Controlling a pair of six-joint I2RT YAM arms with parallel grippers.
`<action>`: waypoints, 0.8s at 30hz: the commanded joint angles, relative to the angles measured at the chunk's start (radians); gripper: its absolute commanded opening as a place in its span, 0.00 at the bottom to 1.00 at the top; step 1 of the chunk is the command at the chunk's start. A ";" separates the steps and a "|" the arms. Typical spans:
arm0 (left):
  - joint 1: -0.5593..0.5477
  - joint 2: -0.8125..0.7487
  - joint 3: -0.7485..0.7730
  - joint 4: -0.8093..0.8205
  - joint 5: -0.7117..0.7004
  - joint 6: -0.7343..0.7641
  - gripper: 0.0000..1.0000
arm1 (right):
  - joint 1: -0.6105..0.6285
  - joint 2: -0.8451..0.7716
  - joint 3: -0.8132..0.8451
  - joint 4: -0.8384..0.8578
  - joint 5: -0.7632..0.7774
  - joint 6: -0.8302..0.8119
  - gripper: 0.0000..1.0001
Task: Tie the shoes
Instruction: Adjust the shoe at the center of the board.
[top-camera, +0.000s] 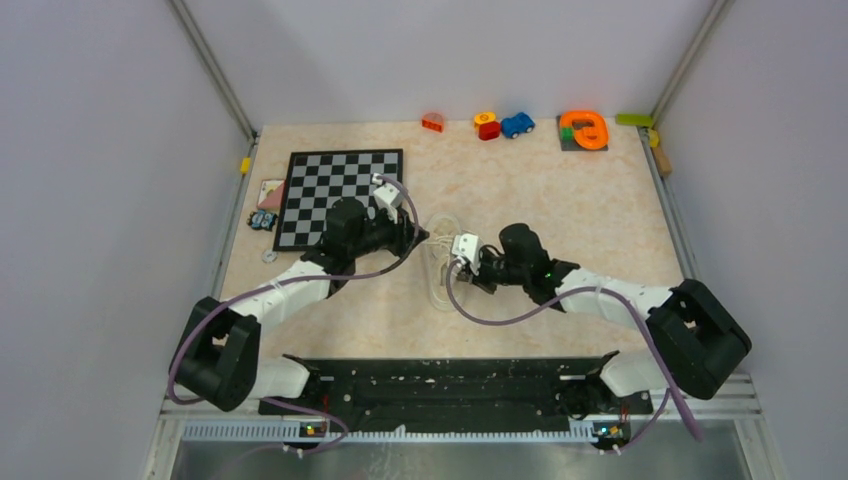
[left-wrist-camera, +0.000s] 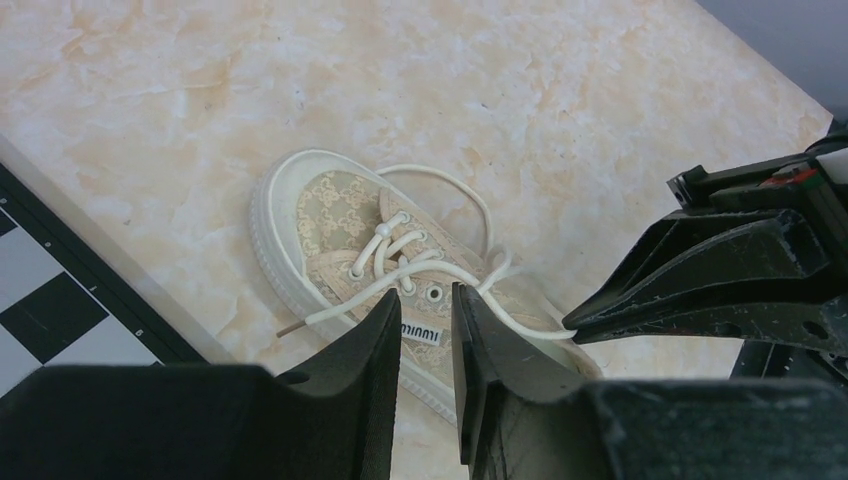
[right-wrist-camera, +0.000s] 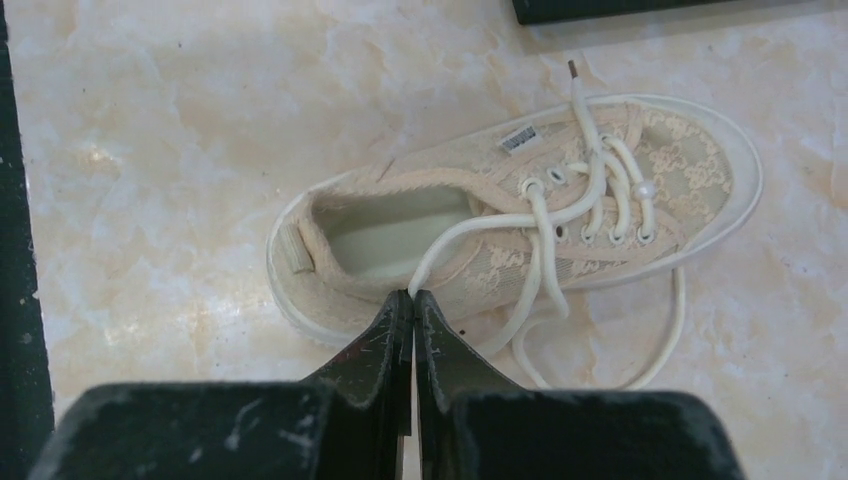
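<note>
A single cream canvas shoe (top-camera: 440, 262) lies on the table between both arms, toe pointing away. In the left wrist view the shoe (left-wrist-camera: 330, 215) shows its patterned toe and white lace (left-wrist-camera: 440, 268). My left gripper (left-wrist-camera: 425, 290) hovers over its tongue, jaws a little apart with nothing between them; the lace runs past their tips. My right gripper (right-wrist-camera: 412, 293) is shut on one lace (right-wrist-camera: 470, 225) near the heel opening of the shoe (right-wrist-camera: 690, 170). Its tip (left-wrist-camera: 572, 328) pinches that lace. The other lace end lies in a loose loop (right-wrist-camera: 680, 320).
A chessboard (top-camera: 340, 195) lies left of the shoe, its edge (left-wrist-camera: 40, 310) close to the toe. Small cards (top-camera: 270, 192) sit beside it. Toys stand along the back: an orange brick (top-camera: 433, 122), a blue car (top-camera: 517, 124), an orange ring piece (top-camera: 583, 130).
</note>
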 joint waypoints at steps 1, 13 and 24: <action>-0.004 -0.011 -0.017 0.100 0.047 0.064 0.30 | -0.010 -0.061 0.104 -0.048 -0.026 0.062 0.00; 0.014 0.051 -0.059 0.335 0.135 -0.028 0.46 | -0.051 0.004 0.306 -0.191 -0.045 0.170 0.00; 0.033 0.041 -0.122 0.444 0.222 -0.052 0.49 | -0.077 0.053 0.366 -0.172 -0.096 0.239 0.00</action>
